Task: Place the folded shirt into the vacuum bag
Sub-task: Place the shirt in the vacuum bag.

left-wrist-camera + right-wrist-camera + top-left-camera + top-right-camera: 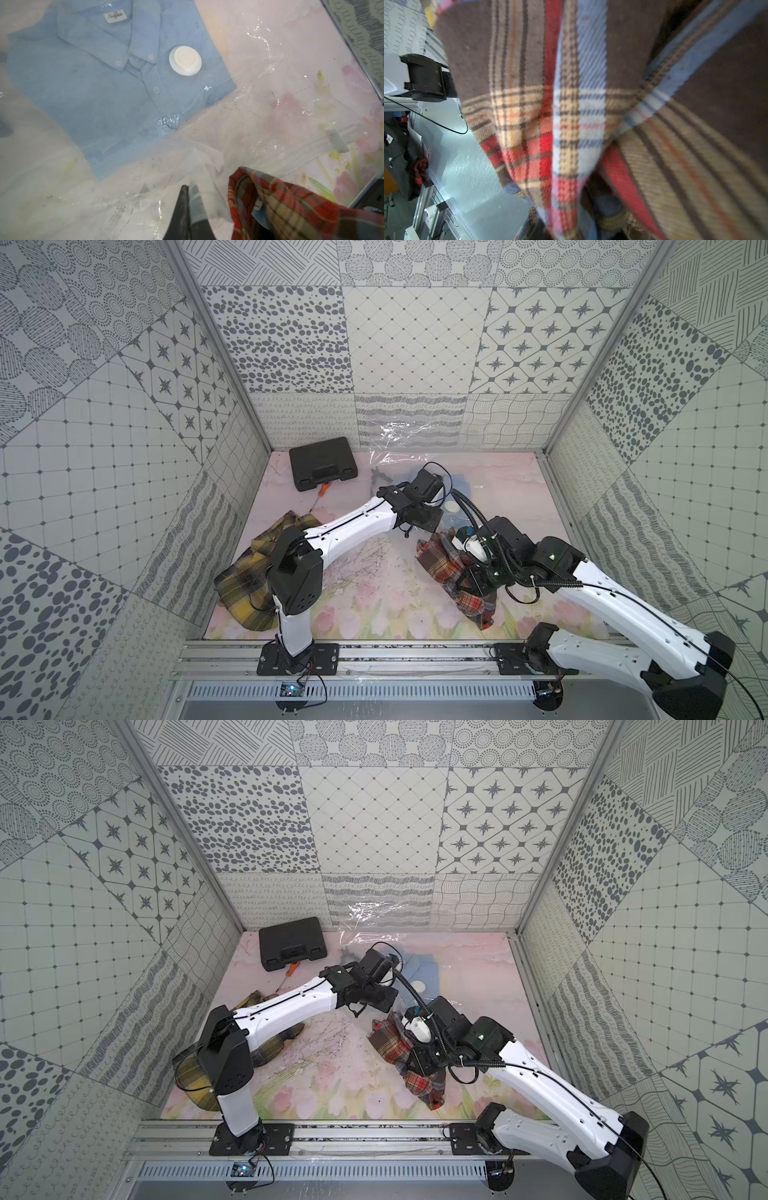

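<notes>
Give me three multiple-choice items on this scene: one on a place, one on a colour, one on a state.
1. Where does the black case lie?
A. At the back of the table, on the robot's left.
B. At the front, on the robot's right.
C. On the front rail.

2. What colour is the collared shirt under the vacuum bag's film?
A. Yellow plaid.
B. Light blue.
C. Red plaid.

3. What is the right gripper doing?
A. Standing open and empty.
B. Pressing on the case.
C. Holding the red plaid shirt.

Answers:
1 A, the case sits by the back wall in both top views.
2 B, it shows light blue beneath the film and the white valve.
3 C, the fabric hangs bunched around the gripper.
</notes>
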{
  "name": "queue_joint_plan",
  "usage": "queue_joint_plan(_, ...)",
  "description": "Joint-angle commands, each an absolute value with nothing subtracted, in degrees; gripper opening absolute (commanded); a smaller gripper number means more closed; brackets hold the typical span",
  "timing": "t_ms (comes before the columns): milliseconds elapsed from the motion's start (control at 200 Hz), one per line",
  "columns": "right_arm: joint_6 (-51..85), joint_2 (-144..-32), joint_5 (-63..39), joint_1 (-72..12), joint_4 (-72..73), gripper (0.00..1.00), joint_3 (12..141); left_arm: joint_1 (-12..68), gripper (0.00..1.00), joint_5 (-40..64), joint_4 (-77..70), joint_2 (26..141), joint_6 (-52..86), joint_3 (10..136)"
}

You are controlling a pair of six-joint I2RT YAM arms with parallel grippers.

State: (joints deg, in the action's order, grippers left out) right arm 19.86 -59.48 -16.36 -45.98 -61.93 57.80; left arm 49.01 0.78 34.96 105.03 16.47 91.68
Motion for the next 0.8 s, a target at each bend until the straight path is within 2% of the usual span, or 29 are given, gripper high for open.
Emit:
queue_joint_plan(0, 18.2, -60.6, -17.6, -46.5, -57.6, 0.0, 58.6, 48.0, 0.0, 3.9, 34.1, 104.2, 18.0, 94.6)
queue_joint_plan(285, 21.0, -68.2, -0.1, -43.0, -58.2, 0.0, 55.9, 48.0, 0.0, 7.4, 32.2, 99.0, 18.9, 93.6)
queue_joint_plan(475, 22.0, -68.1, -4.5, -43.0, -55.3, 0.0, 54.9, 48.0, 0.0, 9.2, 29.9, 95.7, 19.5, 90.4)
queue_joint_plan(795, 24.0, -68.9, -8.1, -45.4, -54.6, 0.0, 62.1, 49.2, 0.0, 14.5, 26.3, 96.0, 19.3, 87.2)
